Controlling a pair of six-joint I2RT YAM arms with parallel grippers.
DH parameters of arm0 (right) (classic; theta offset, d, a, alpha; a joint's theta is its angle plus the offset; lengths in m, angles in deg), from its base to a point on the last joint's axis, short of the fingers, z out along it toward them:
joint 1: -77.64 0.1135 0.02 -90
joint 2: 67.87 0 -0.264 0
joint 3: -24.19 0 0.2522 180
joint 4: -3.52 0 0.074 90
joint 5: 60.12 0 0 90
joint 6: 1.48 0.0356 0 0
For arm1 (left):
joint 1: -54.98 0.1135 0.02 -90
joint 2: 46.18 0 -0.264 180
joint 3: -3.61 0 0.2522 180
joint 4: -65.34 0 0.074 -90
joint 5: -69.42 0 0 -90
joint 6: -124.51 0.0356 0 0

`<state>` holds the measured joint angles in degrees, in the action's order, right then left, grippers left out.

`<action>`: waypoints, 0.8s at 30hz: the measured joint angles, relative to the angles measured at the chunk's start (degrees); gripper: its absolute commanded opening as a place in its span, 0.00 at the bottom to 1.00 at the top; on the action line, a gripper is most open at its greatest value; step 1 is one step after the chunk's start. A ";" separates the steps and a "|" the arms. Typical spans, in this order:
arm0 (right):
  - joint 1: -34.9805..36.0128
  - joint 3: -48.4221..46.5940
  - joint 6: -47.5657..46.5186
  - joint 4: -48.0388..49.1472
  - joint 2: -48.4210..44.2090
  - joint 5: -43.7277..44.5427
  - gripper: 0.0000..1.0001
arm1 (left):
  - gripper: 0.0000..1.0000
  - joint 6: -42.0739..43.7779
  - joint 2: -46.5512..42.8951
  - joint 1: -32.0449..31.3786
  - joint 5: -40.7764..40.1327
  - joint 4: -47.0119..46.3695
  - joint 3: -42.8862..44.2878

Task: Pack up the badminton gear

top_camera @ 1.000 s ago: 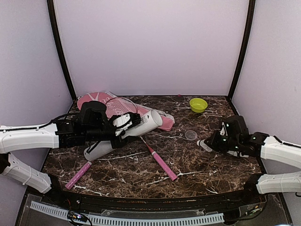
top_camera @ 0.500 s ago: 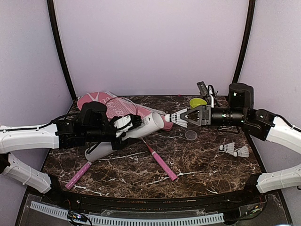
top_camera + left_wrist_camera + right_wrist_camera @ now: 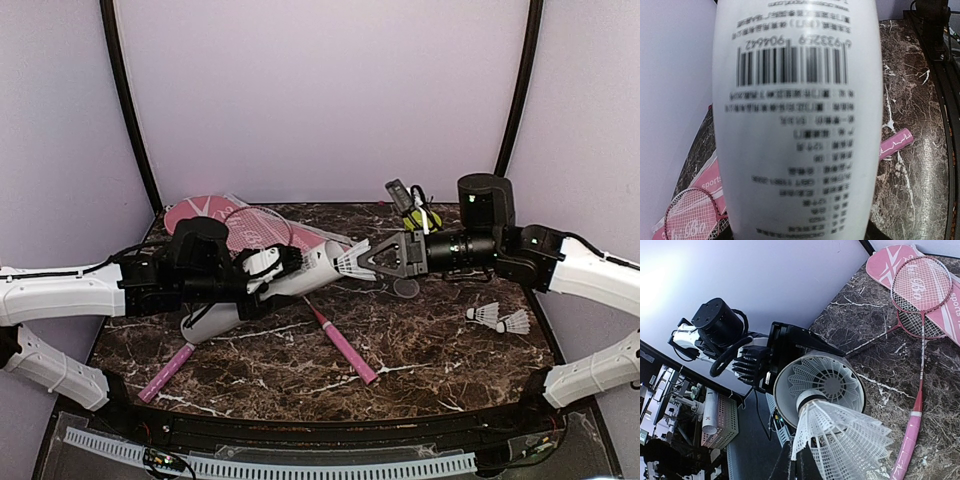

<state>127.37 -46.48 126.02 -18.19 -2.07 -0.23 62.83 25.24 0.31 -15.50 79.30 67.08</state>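
My left gripper (image 3: 272,266) is shut on the tall white tube (image 3: 300,272), holding it tilted off the table with its open mouth facing right. The tube (image 3: 800,125) fills the left wrist view and hides the fingers. My right gripper (image 3: 376,257) is shut on the skirt of a white shuttlecock (image 3: 352,261), cork first at the tube's mouth. In the right wrist view this shuttlecock (image 3: 845,440) sits just before the mouth (image 3: 782,390), with another shuttlecock (image 3: 825,382) inside. Two shuttlecocks (image 3: 484,313) (image 3: 516,322) lie on the right. Two rackets (image 3: 345,348) (image 3: 166,371) lie over the pink cover (image 3: 196,211).
The lime-green bowl (image 3: 428,220) stands at the back right, partly hidden behind the right arm. A small clear round lid (image 3: 405,288) lies under the right gripper. The marble table (image 3: 440,350) is walled by lilac panels on three sides.
The right arm rose from the table on the right with a shuttlecock and carried it left to the tube's mouth. Two shuttlecocks on the right came into view. The left arm held still.
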 measured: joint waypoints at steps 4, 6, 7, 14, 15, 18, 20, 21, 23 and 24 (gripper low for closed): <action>0.33 -0.52 0.00 0.11 1.07 -0.79 0.00 | 0.56 0.13 0.00 -0.24 0.00 0.07 0.00; 0.48 -0.55 0.00 0.20 1.75 -1.20 0.00 | 0.56 0.35 0.00 -0.55 0.00 0.20 0.00; 0.59 -0.55 0.00 0.22 2.08 -1.38 0.00 | 0.56 0.46 0.00 -0.72 0.00 0.31 0.00; 1.05 -0.61 -0.22 0.68 4.76 -2.78 0.00 | 0.56 1.05 0.00 -1.55 0.02 0.87 0.00; 1.14 -0.74 -0.26 0.72 5.16 -2.99 0.00 | 0.56 1.07 0.00 -1.60 0.04 0.87 -0.02; 1.36 -1.46 -0.46 0.72 6.23 -3.39 0.00 | 0.56 1.09 0.00 -1.81 0.07 0.92 -0.02; 1.53 -2.21 -0.76 0.61 6.93 -3.45 0.00 | 0.56 1.09 0.00 -2.01 0.09 0.96 0.00; 1.66 -2.73 -1.01 0.61 7.39 -3.45 0.00 | 0.56 1.09 0.00 -2.10 0.09 0.96 -0.02; 2.01 -3.89 -1.55 0.44 8.39 -3.45 0.00 | 0.56 1.11 0.02 -2.19 0.11 0.96 -0.02; 2.19 -4.44 -1.77 0.31 8.87 -3.48 0.00 | 0.56 1.14 0.02 -2.21 0.11 0.96 -0.02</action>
<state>129.56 -50.91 124.25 -17.88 6.80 -3.70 63.96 25.26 -1.90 -15.39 80.27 67.06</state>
